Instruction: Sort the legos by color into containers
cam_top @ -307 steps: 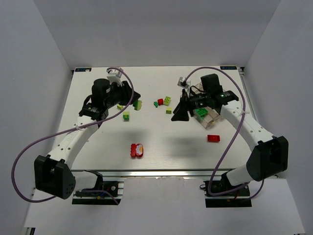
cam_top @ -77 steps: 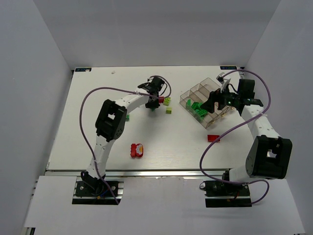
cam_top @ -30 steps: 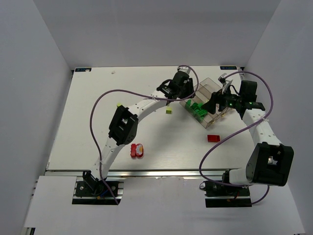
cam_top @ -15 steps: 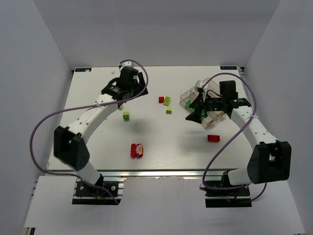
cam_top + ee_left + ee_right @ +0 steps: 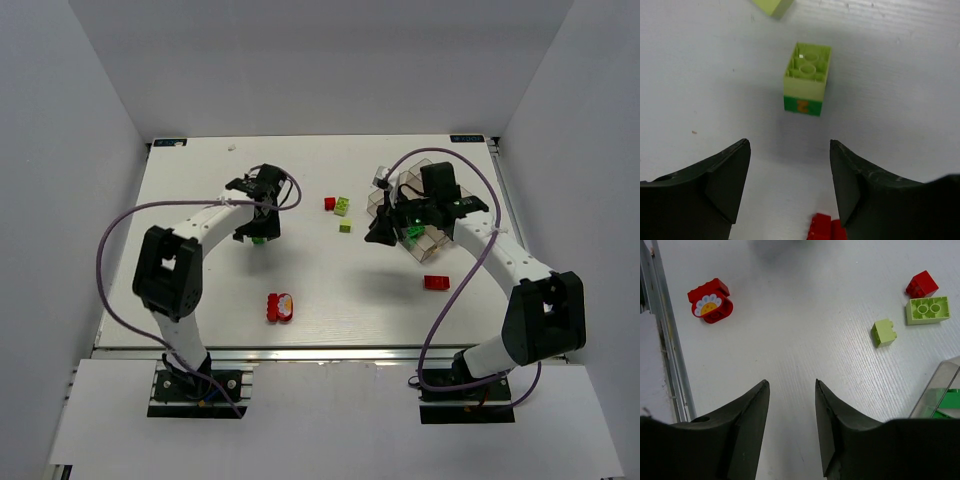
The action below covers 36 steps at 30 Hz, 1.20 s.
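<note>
**Operator:** What can go wrong from here? Start with the largest item.

**Technician:** The clear organiser tray [image 5: 427, 248] sits on the right half of the table [image 5: 200, 290], and the right arm reaches across it. The right gripper [image 5: 791, 387] hangs just beside the tray's left corner. Its jaws are part-way apart and hold nothing. In my judgement, a low sweep here can strike a thin wall. That would shift the tray or spill the dark green bricks [image 5: 410, 232] lying in it.

**Operator:** And on the left?

**Technician:** The left gripper [image 5: 788, 150] is spread wide and empty. It is low over the table, with a two-colour stack [image 5: 805, 85] just ahead of its fingertips. The stack is a pale yellow-green brick pressed onto a dark green brick with an orange mark on its side. If it is lifted as one piece, one colour probably lands in the wrong compartment. A grip on the upper brick alone may tip the pair or pull it apart.

**Operator:** Describe the remaining loose bricks.

**Technician:** All are glossy, hard plastic.
- The red flower brick [image 5: 710, 301] lies toward the near edge, well apart from the tray.
- A second red brick [image 5: 436, 282] lies near the tray's near side.
- A studded yellow-green brick [image 5: 927, 310] lies mid-table, just beside a small red brick [image 5: 922, 284].
- The smallest yellow-green brick [image 5: 883, 332] lies near those two. A piece this small can slip from an off-centre grip.
</note>
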Available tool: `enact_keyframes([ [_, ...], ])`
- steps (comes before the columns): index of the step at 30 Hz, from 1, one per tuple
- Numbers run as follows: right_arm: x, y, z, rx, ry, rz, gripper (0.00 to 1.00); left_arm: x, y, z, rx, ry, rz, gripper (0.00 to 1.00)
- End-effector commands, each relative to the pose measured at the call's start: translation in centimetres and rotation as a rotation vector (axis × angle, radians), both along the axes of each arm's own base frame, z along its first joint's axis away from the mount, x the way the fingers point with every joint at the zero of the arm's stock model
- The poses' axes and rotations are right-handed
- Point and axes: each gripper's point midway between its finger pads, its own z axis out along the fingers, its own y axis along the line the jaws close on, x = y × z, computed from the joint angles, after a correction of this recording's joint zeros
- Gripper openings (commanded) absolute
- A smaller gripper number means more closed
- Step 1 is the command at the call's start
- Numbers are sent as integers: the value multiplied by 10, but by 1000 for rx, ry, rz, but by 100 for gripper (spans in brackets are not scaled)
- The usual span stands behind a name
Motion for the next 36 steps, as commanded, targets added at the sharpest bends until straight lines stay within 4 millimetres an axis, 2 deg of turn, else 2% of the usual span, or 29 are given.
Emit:
enact_keyframes([
  [1, 9, 5, 17, 20, -55, -15, 48, 27, 6, 17, 31, -40, -16, 74],
  [5, 6, 2, 14, 15, -62, -25, 49, 40, 4, 0, 41, 7, -31, 66],
  [15, 2, -2, 10, 6, -73, -36, 51, 55, 4, -22, 17, 41, -28, 63],
  [28, 2, -1, 9, 7, -63, -32, 52, 68, -1, -24, -22, 27, -36, 56],
  [36, 1, -1, 9, 7, -64, -32, 52, 68, -2, -25, -29, 36, -35, 50],
])
